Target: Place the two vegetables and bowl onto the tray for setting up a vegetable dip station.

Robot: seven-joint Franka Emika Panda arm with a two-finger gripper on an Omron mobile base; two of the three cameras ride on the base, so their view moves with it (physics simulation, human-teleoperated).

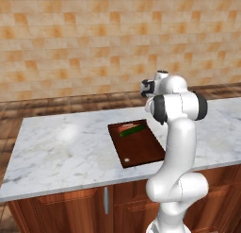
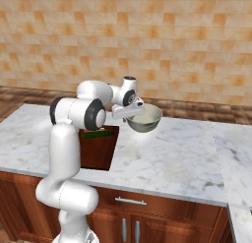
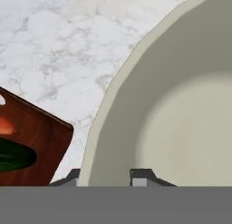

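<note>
**Gripper pinched on the bowl's rim, tray load still one piece short**

Gripper (image 3: pixel 105 177) has its two tips on either side of the bowl's wall, one outside and one inside, jaws drawn in narrow around that thin edge; from my seat I read it as a hold on the rim. In the right base view the bowl (image 2: pixel 145 119) sits just past the hand, at the far edge of the marble counter (image 2: pixel 177 153), and I cannot tell whether its underside is touching the stone or slightly clear of it.

I judge the bowl stiff and smooth, probably glazed, so slippery under small pads and chippable if knocked. Held by one point of the rim, its weight hangs off to one side and it will want to swing or tip, so I'd move it slowly and keep it level. The rim is the only sensible place to take it; the wall is too wide for these jaws.

The tray (image 1: pixel 141 152) lies to the bowl's left, near but not touching. The cucumber (image 1: pixel 132 130) already rests on its far end, and a bit of orange beside it in the hand view looks like the carrot (image 3: pixel 5 126). The near half of the board is bare, and that's where I'd land the bowl
</note>
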